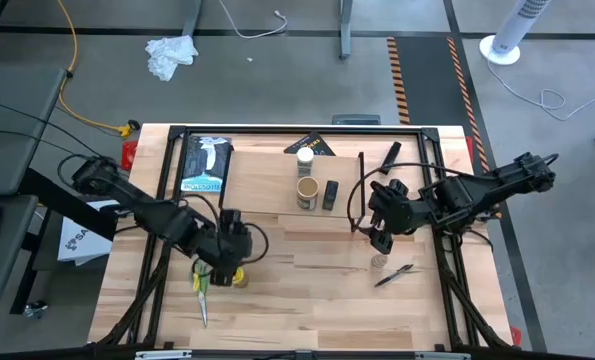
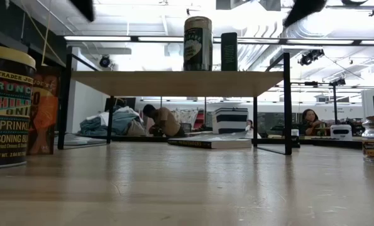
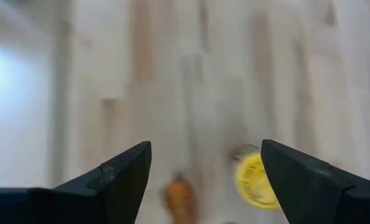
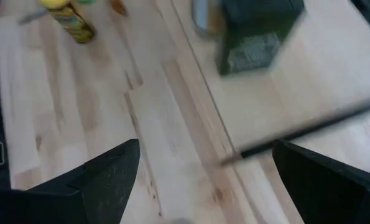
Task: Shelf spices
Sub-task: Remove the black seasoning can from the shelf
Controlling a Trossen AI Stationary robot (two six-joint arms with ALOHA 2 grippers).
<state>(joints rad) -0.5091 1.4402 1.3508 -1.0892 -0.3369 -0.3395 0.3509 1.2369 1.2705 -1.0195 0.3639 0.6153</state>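
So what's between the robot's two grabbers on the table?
From above, only bare wooden table lies between the left gripper and the right gripper; the shelf sits farther back.

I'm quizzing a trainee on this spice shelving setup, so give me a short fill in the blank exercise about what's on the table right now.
1. The left gripper hangs with its fingers ____ above the yellow-lidded jar.
2. The tall white-lidded jar stands ____ the shelf, not under it.
3. The book lies flat ____ the shelf in the low view.
4. The right gripper holds ____ between its open fingers.

Missing words: open; on top of; under; nothing
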